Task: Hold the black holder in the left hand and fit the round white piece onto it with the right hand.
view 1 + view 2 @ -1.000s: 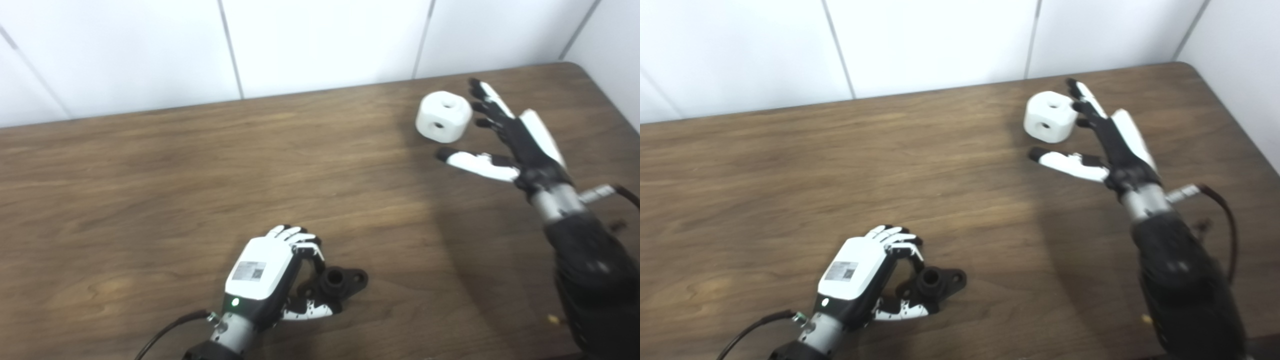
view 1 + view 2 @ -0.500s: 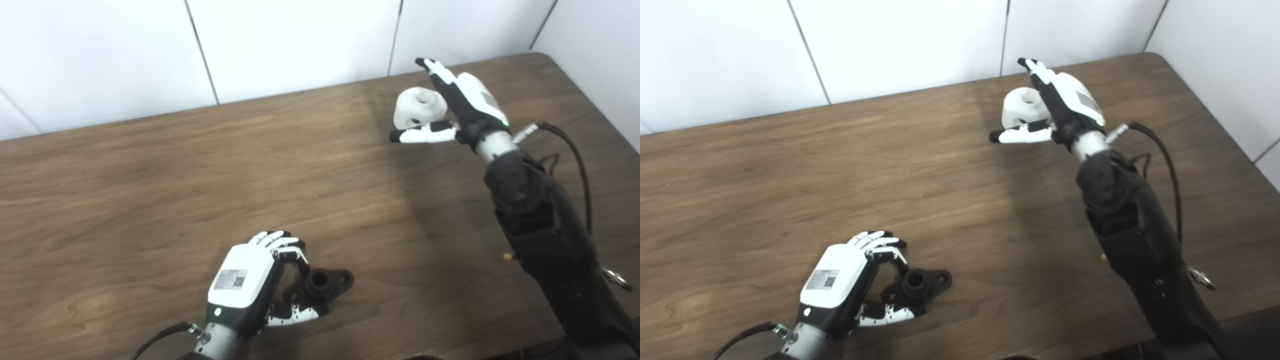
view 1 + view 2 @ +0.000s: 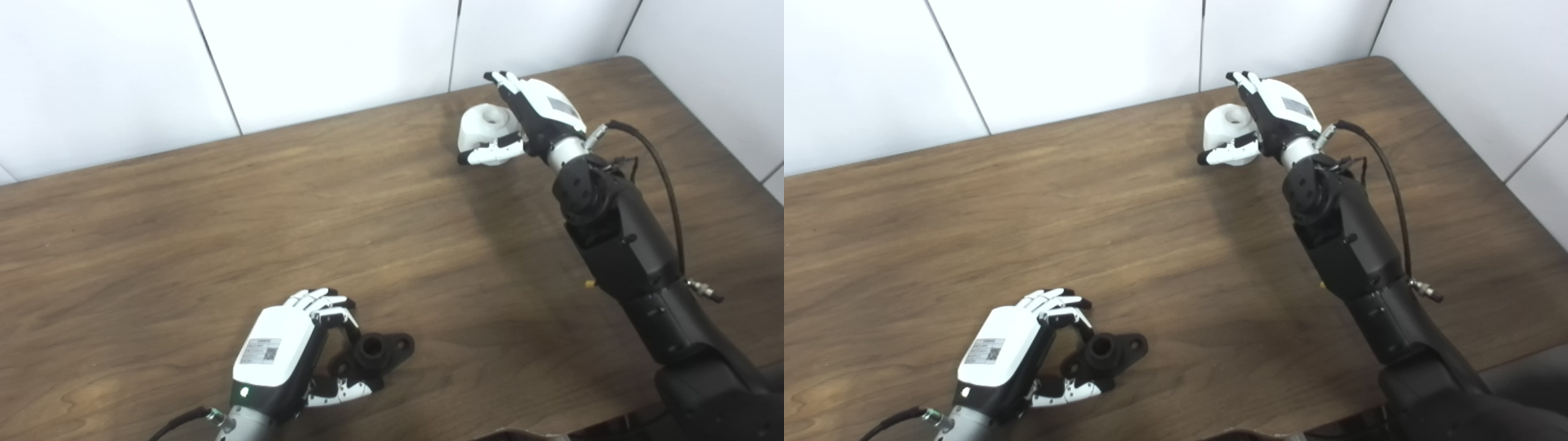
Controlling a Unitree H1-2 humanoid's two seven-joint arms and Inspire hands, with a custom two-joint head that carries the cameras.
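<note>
Your left hand [image 3: 288,355] sits low at the near edge of the brown wood-grain table [image 3: 184,233], fingers curled round the black holder [image 3: 370,355]. Thumb's under it, curled fingers [image 3: 334,315] over the top, so it's closed on the holder. The holder is matte black plastic w/ a short round collar, a hole down its middle, and a flat flange w/ a small hole sticking out to the right. It looks to be resting on the table surface, tho contact underneath is hard to judge.

Your right hand [image 3: 533,119] is far across the table, near the back edge by the white panelled wall [image 3: 331,55]. It wraps the round white piece [image 3: 481,125] from the right: fingers up over the far side, thumb [image 3: 487,156] stretched along the near side. Closed on it or just cupping it, can't tell; fingers partly hide the contact. The white piece is smooth, chunky, w/ rounded edges and a round socket in its top face. The piece and holder are well apart, at opposite ends of the table. The black arm casing has a dark cable [image 3: 658,165] looping off the wrist.
</note>
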